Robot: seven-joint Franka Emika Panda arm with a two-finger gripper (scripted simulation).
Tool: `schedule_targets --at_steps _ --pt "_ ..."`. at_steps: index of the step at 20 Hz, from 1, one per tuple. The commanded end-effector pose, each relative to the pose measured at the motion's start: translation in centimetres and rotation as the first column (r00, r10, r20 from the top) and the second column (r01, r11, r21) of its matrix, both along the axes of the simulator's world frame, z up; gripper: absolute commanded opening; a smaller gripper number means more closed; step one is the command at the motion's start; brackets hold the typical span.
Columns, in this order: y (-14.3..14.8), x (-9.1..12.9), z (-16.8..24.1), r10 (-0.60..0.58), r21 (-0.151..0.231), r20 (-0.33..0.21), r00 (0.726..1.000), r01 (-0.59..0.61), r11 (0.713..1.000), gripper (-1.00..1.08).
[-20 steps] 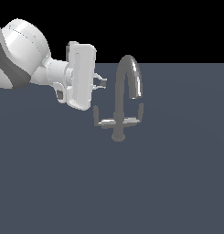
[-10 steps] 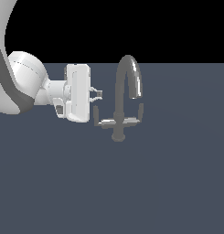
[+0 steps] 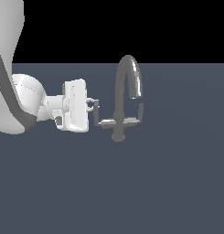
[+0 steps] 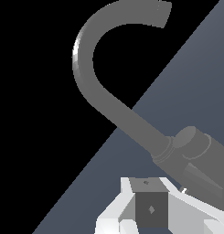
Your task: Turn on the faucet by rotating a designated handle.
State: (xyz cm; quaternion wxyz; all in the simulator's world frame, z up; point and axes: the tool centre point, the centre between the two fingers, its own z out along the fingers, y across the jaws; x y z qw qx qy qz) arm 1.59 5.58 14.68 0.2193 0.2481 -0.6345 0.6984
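The white tool [image 3: 92, 109] is reaching the grey metallic gooseneck faucet [image 3: 126, 98], its fingertips touching the short grey L-shaped handle [image 3: 100, 117]. I cannot tell how open it is; next, I think, it should be pushing the handle around the stem.

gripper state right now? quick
Gripper: at the bent tip of the handle on the faucet; open or shut cannot be told, and no grasp is visible.

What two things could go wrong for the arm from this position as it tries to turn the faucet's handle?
1. The gripper sits right at the bent tip of the handle, at the lever's very end. A push there could slip off the tip.
2. The matching lever lies under the spout outlet on the far side of the faucet. Overshooting the stem could turn the wrong one.
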Motion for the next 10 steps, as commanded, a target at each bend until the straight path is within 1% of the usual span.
schedule_targets --at_steps 1,5,10 --pt "0.25 0.16 -0.64 0.014 -0.019 -0.042 0.999 -0.014 1.000 -1.00" --pt "0.51 0.29 -1.32 0.026 -0.038 -0.083 0.996 -0.029 0.999 -1.00" --pt "0.62 0.34 -1.63 0.031 -0.047 -0.102 0.994 -0.036 0.998 -1.00"
